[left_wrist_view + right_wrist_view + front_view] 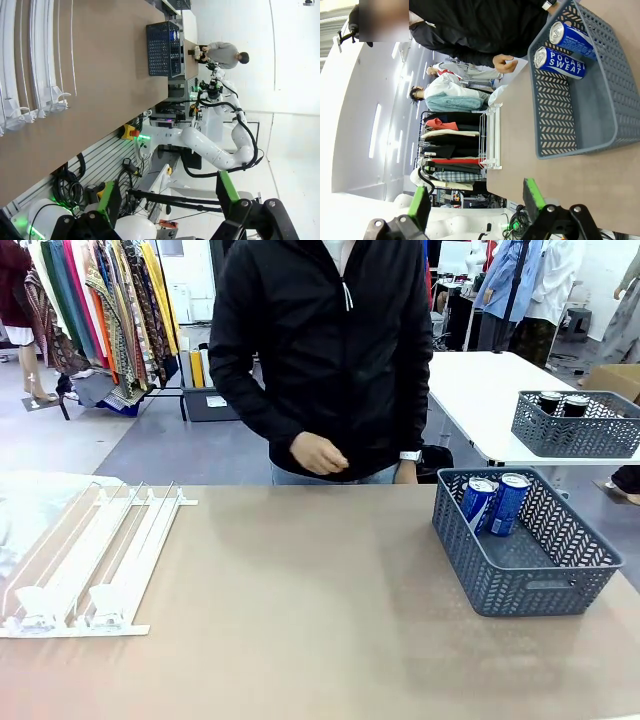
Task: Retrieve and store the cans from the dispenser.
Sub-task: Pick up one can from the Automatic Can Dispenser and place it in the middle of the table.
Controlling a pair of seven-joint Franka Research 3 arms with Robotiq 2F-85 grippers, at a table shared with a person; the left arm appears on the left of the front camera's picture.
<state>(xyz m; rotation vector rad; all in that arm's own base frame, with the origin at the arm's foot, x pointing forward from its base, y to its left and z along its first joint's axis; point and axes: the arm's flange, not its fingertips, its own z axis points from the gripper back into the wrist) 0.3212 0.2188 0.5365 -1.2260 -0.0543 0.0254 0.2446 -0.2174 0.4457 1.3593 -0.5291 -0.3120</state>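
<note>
Grey lattice basket (pixel 525 560) sits on the tan table (pixel 300 620) at 3 o'clock, holding two blue cans (pixel 495 502) upright against its far-left corner. White dispenser (pixel 90 560) lies at 9 o'clock, lanes bare. A person's hand (pixel 318 454) hangs at 12 o'clock beyond the table edge. Second basket (pixel 578 425) with dark cans at 2 o'clock, on another table. Left gripper (pixel 167 200) and right gripper (pixel 477 205) both spread wide, holding nothing.

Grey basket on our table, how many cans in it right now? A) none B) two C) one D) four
B: two blue cans stand against the far wall of the grey basket; the right wrist view shows the same pair side by side.
</note>
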